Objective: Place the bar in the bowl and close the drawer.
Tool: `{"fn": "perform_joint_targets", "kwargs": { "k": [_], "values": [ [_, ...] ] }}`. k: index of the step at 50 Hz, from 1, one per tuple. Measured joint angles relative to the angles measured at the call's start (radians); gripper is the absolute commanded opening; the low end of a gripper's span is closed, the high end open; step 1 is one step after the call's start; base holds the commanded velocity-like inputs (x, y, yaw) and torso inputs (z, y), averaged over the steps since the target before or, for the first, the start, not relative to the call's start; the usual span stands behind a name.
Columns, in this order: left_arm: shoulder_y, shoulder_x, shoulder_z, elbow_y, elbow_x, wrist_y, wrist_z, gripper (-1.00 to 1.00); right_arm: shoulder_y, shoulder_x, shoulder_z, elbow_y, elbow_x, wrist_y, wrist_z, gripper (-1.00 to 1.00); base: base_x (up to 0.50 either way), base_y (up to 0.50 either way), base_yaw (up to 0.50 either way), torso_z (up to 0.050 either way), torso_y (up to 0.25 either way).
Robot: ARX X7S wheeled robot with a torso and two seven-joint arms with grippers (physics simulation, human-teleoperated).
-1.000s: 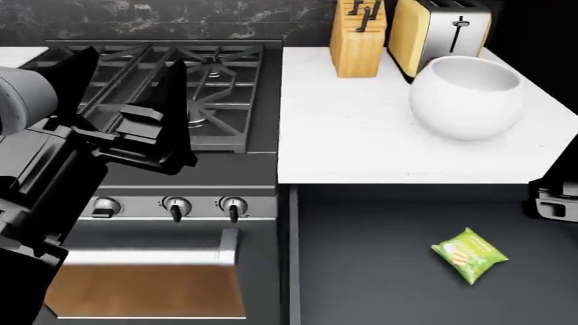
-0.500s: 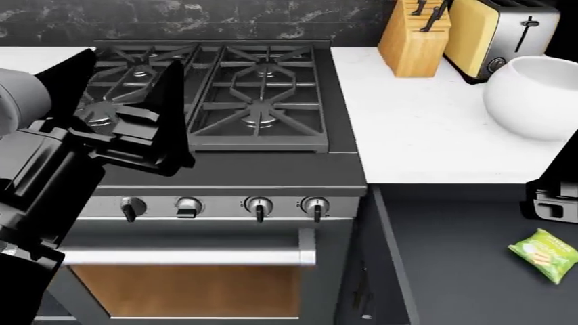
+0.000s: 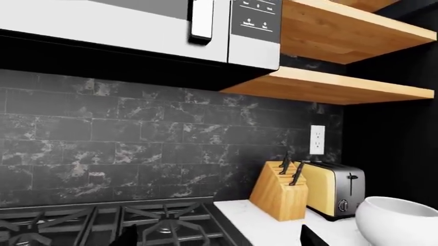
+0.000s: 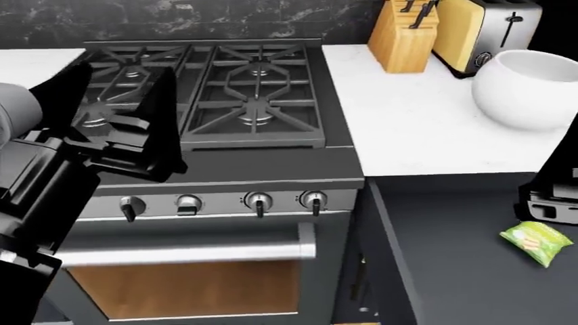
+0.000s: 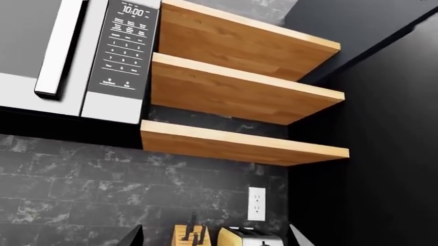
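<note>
The left claw (image 4: 118,112) hangs above the stove (image 4: 208,95) with its two dark fingers spread wide and nothing between them. Well off to its right, the white bowl (image 4: 526,90) stands on the white worktop (image 4: 407,115), with the knife block (image 4: 404,34) and toaster (image 4: 483,30) behind it. The green bar (image 4: 537,242) lies flat in the open drawer (image 4: 451,271), below the worktop's front edge and far from the left claw. Just above the bar, at the picture's right edge, is part of the right arm (image 4: 551,196); whether the right claw is open or closed cannot be told.
</note>
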Motion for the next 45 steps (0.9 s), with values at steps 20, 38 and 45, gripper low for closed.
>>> {"fn": "perform_joint_targets", "kwargs": {
  "k": [20,38,45],
  "values": [
    [0.008,-0.005,-0.019,0.01,-0.003,-0.016,0.001,1.0,0.016,0.0,-0.053,0.017,0.001,-0.037,-0.013,1.0,-0.18,0.02,-0.5,0.0,0.0],
    [0.016,-0.007,-0.037,0.017,-0.007,-0.025,0.003,1.0,0.042,0.0,-0.085,0.021,0.0,-0.049,-0.013,1.0,-0.18,0.04,-0.5,0.0,0.0],
    [0.025,-0.007,-0.043,0.016,-0.006,-0.024,0.005,1.0,0.051,0.0,-0.099,0.024,-0.002,-0.054,-0.012,1.0,-0.17,0.05,-0.5,0.0,0.0]
  ]
}}
